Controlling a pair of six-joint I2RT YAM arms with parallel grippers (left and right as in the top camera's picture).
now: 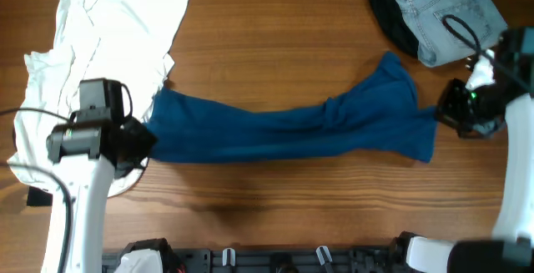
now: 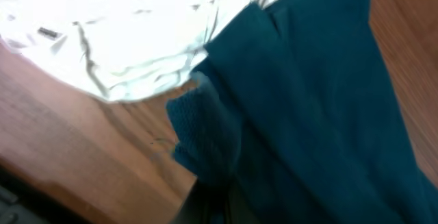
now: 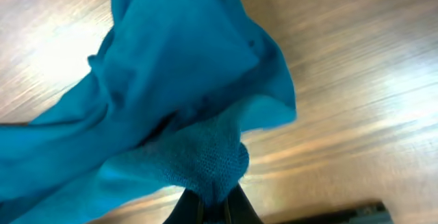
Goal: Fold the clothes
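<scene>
The dark-blue T-shirt (image 1: 292, 127) lies stretched in a long band across the middle of the wooden table. My left gripper (image 1: 143, 139) is shut on its left end, whose cloth (image 2: 205, 142) bunches at the fingers in the left wrist view. My right gripper (image 1: 444, 116) is shut on its right end; the pinched fold (image 3: 205, 162) shows between the fingers (image 3: 213, 207) in the right wrist view. The white shirt (image 1: 100, 48) lies crumpled at the far left, partly under my left arm, and touches the blue shirt's left end (image 2: 137, 39).
Light-blue denim jeans (image 1: 442, 14) on a dark garment (image 1: 385, 10) lie at the back right corner, near my right arm. Bare wood (image 1: 275, 22) shows behind and in front of the blue shirt.
</scene>
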